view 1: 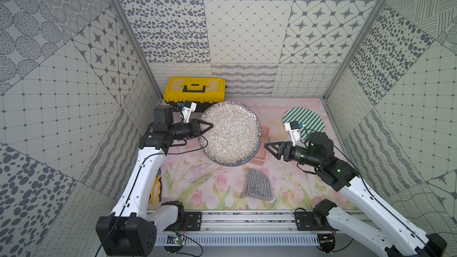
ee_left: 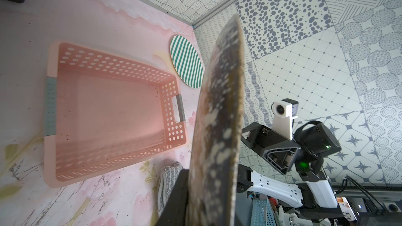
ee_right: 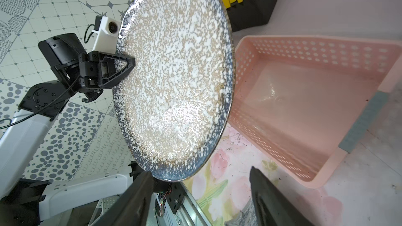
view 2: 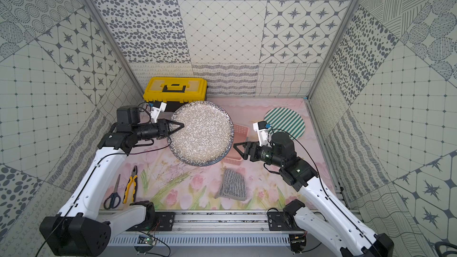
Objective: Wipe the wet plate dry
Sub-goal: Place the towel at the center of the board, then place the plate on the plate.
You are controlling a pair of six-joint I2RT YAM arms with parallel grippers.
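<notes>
- L tool (view 1: 210,126) is clamped on the left rim of the plate (view 1: 232,134), centre of frame in both top views. Plate's held off the tabletop (view 1: 296,181), tilted, speckled face toward the cam, partly over the pink basket (view 1: 265,134).
- R tool (view 1: 267,147) has its jaws apart w/ nothing in them. It's just beside the plate's lower-right rim, not touching as far as I can tell.
- Cloth (view 1: 257,184) lies folded on the tabletop, lower centre of frame, below the plate and apart from it.
- Key relation: from the R tool the cloth sits down-frame, a bit left. Its long axis runs approx top-to-bottom, leaning to lower right. R arm is clearly nearer; L is busy w/ the plate.
- My call: wiping not begun. Next I'd bring the R tool down on the cloth, jaws across its short side.
</notes>
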